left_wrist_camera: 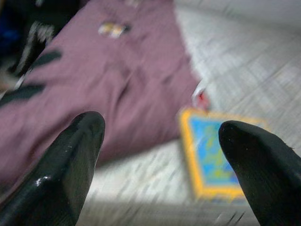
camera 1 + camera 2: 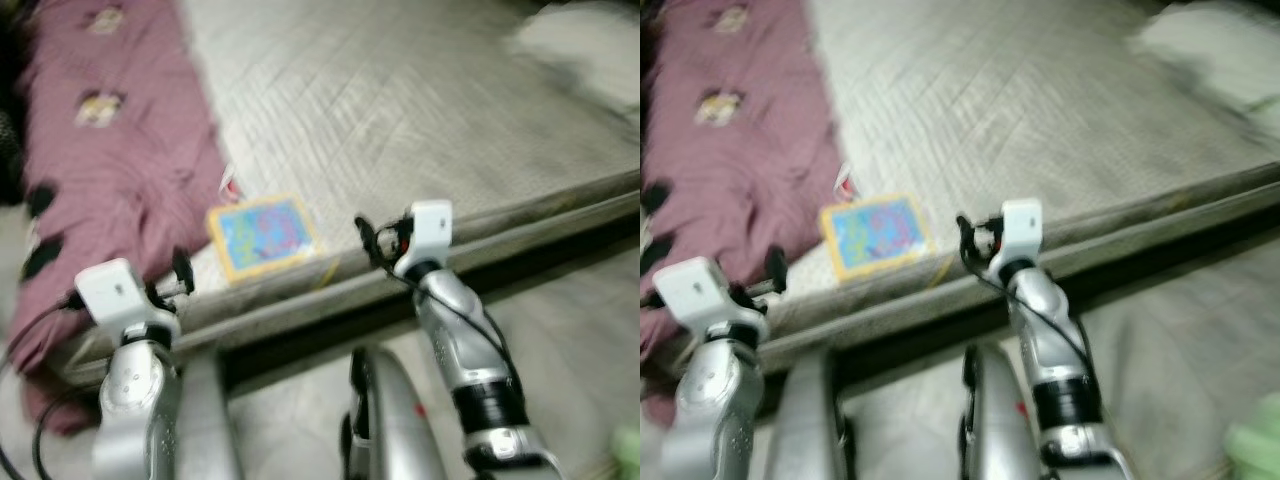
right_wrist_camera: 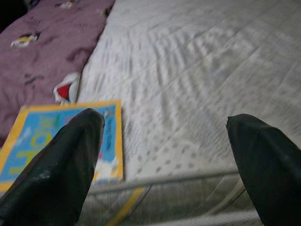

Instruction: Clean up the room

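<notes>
— Fingers [image 1: 70, 155] of both grippers are spread apart, grasping nothing. Where's the book [image 2: 262, 235]?
— Flat on the mattress [image 2: 420, 110] near its edge, beside a purple blanket [image 2: 110, 170]. Probably thin, light, stiff; take hold of the near edge.

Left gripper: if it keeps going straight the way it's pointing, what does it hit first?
Probably the bed: the left gripper, fingers open, points over the mattress edge at the purple blanket. Blur leaves depth uncertain.
</notes>
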{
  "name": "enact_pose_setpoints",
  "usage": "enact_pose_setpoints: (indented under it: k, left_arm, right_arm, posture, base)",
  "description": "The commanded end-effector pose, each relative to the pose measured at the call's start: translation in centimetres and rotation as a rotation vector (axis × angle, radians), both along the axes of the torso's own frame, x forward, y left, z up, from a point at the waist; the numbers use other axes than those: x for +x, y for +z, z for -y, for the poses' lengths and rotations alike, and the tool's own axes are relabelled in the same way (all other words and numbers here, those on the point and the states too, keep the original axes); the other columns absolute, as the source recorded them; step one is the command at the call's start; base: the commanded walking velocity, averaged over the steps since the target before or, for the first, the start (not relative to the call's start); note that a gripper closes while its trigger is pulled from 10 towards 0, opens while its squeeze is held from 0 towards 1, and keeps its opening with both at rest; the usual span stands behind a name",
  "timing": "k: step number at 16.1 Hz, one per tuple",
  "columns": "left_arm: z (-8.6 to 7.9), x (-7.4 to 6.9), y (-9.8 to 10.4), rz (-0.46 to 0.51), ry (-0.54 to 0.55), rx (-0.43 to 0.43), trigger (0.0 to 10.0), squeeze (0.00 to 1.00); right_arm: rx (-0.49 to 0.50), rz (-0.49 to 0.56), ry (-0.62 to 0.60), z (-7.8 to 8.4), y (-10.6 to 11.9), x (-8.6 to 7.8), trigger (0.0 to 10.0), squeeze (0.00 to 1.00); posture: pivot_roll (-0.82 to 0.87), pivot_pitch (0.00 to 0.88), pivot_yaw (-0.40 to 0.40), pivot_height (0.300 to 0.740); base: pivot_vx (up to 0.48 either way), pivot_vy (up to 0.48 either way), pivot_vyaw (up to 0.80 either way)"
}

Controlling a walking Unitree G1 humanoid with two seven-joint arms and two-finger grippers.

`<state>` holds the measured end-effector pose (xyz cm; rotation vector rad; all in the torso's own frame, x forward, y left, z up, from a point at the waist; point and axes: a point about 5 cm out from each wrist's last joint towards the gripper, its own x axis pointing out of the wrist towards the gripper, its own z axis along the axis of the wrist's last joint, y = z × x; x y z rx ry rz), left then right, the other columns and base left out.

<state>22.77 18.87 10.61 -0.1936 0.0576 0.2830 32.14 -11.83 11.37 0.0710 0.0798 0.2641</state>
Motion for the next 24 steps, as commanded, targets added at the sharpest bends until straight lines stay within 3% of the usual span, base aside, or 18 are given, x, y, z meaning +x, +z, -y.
enact_pose_setpoints:
  k: [1,8,10,13,15,20,24]
  left_arm:
    - [-0.1,0.2,0.1,-0.004,0.013,0.001,10.0,0.0]
    - [-1.5,1.3,-0.6,-0.022,0.057,-0.01,10.0,0.0]
    - [-1.4,1.5,-0.7,-0.014,0.081,-0.018,10.0,0.0]
    - [-2.1,1.6,-1.8,-0.022,0.123,-0.026,10.0,0.0]
    - [-2.6,2.3,-2.1,-0.031,0.13,-0.027,10.0,0.0]
    - [-2.4,6.7,-2.7,-0.09,-0.024,-0.044,10.0,0.0]
    - [-1.1,9.1,-4.0,-0.138,-0.114,-0.107,10.0,0.0]
  right_arm:
    - [0.004,-0.004,-0.007,0.1,0.0,0.0,10.0,0.0]
    - [-0.012,-0.004,-0.029,1.0,0.3,0.1,10.0,0.0]
    - [-0.063,0.0,-0.074,4.0,0.8,-0.3,10.0,0.0]
    - [-0.183,-0.039,-0.07,6.7,0.0,-1.1,10.0,0.0]
    - [-0.182,-0.054,-0.15,8.9,0.5,-1.4,10.0,0.0]
    - [-0.225,-0.06,-0.17,9.9,0.9,-4.2,10.0,0.0]
    - [-0.243,-0.068,-0.199,10.7,1.3,-4.8,10.0,0.0]
  posture:
    - [-0.01,0.141,-0.045,0.527]
    - [-0.03,0.149,-0.051,0.527]
    - [-0.06,0.174,-0.081,0.527]
    - [-0.12,0.201,-0.103,0.527]
    - [-0.17,0.217,-0.091,0.527]
    - [-0.25,0.267,-0.065,0.527]
    - [-0.28,0.275,-0.059,0.527]
  base:
    - [0.0,0.0,0.0]
    - [0.0,0.0,0.0]
    - [0.0,0.0,0.0]
    - [0.0,0.0,0.0]
    - [0.0,0.0,0.0]
    - [0.0,0.0,0.0]
    - [0.0,0.0,0.0]
